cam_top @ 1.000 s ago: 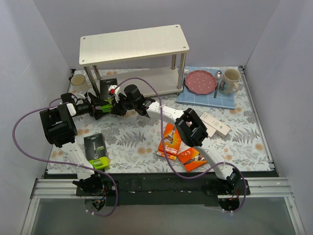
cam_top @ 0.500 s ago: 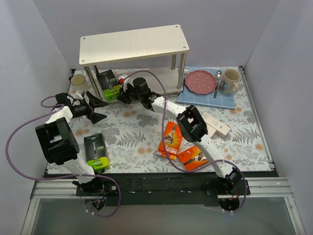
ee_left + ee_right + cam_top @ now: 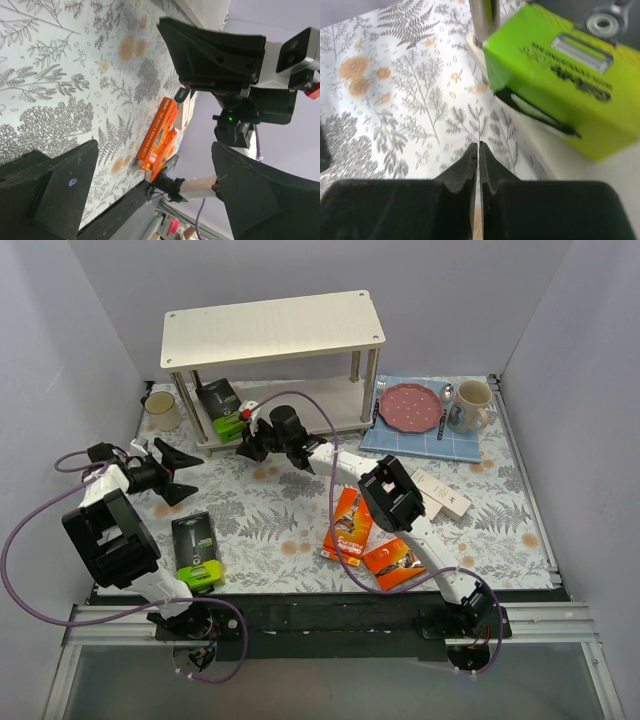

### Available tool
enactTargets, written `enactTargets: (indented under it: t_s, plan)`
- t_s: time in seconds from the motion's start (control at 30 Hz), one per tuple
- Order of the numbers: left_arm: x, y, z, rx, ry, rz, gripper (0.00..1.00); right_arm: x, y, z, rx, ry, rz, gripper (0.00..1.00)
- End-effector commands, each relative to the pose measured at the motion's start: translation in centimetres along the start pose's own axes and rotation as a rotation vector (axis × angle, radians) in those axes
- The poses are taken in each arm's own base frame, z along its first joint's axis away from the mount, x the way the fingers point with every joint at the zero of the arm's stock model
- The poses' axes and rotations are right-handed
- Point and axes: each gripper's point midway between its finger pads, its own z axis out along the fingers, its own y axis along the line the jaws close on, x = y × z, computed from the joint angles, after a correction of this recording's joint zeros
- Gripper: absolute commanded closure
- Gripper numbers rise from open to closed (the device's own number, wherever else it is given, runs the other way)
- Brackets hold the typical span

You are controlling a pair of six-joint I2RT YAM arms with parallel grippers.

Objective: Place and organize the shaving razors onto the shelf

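- The top camera hangs high behind the arm bases [image 3: 185, 625], looking down and forward over the whole floral cloth [image 3: 280, 520] to the shelf [image 3: 275, 330] at the far side
- The left wrist camera sits low and rolled sideways, looking across the cloth at the orange packs [image 3: 157, 135], which the top view shares
- The right wrist camera is pressed close to the lime-green pack [image 3: 555, 75] at the shelf's lower board, also seen from above

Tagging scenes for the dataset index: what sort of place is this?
Probably a lab test cell staged as a home tabletop: plain grey enclosure walls, the left arm and right arm bolted to an aluminium rail, and a floral tablecloth carrying a two-tier shelf and a red plate.
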Motion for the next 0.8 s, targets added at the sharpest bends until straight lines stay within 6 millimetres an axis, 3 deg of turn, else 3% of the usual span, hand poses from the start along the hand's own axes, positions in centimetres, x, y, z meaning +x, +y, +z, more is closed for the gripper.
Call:
enactTargets:
  t_s: [0.0, 0.07, 0.13, 0.17, 0.2, 0.27, 0.33, 0.37, 0.43, 0.47, 0.53, 0.6, 0.63, 0.7, 0.77]
  plan:
    - [-2.4, -1.4, -0.6, -0.011, -0.14, 0.11, 0.07, -7.7, -3.0, -5.0, 0.088, -0.086, -0.001, 0.91]
    - [-4.1, -1.8, -0.4, 0.003, -0.187, 0.11, 0.15, -8.4, -4.0, -6.1, 0.13, -0.084, -0.012, 0.93]
    - [-6.0, -2.6, -0.6, 0.0, -0.236, 0.107, 0.35, -8.6, -5.4, -7.0, 0.183, -0.081, -0.041, 0.94]
    - [-7.1, -2.7, -0.5, 0.009, -0.254, 0.123, 0.48, -8.6, -5.6, -7.4, 0.203, -0.076, -0.046, 0.96]
    - [-7.7, -3.1, -0.4, 0.021, -0.259, 0.131, 0.72, -8.5, -6.4, -7.6, 0.248, -0.073, -0.046, 0.97]
    - [-9.5, -4.4, -0.5, 0.047, -0.286, 0.162, 0.97, -8.3, -7.3, -7.8, 0.295, -0.074, -0.046, 0.99]
    - [-11.1, -4.0, 0.0, 0.048, -0.291, 0.159, 1.0, -8.4, -8.2, -7.6, 0.336, -0.085, -0.048, 0.99]
    - [-12.4, -4.9, -0.2, 0.054, -0.312, 0.195, 1.0, -7.4, -8.8, -7.1, 0.345, -0.076, -0.047, 0.99]
    - [-14.2, -4.0, 0.5, 0.038, -0.324, 0.189, 1.0, -8.2, -9.8, -6.7, 0.379, -0.104, -0.057, 0.99]
    - [-15.6, -4.8, 0.4, 0.045, -0.348, 0.225, 1.0, -6.9, -10.3, -6.2, 0.39, -0.092, -0.052, 0.99]
    - [-17.3, -3.9, 1.6, 0.041, -0.354, 0.216, 1.0, -7.4, -10.9, -5.7, 0.41, -0.118, -0.058, 0.99]
    - [-19.0, -5.0, 2.2, 0.06, -0.366, 0.267, 1.0, -5.9, -11.7, -5.0, 0.428, -0.108, -0.053, 0.99]
    - [-19.4, -3.9, 3.9, 0.054, -0.337, 0.257, 1.0, -6.3, -12.1, -4.9, 0.435, -0.125, -0.061, 0.99]
    - [-20.7, -4.6, 4.9, 0.07, -0.336, 0.301, 1.0, -5.2, -12.7, -4.3, 0.447, -0.123, -0.059, 0.99]
    - [-21.1, -3.9, 7.2, 0.071, -0.304, 0.305, 1.0, -4.6, -12.8, -3.8, 0.446, -0.128, -0.06, 0.99]
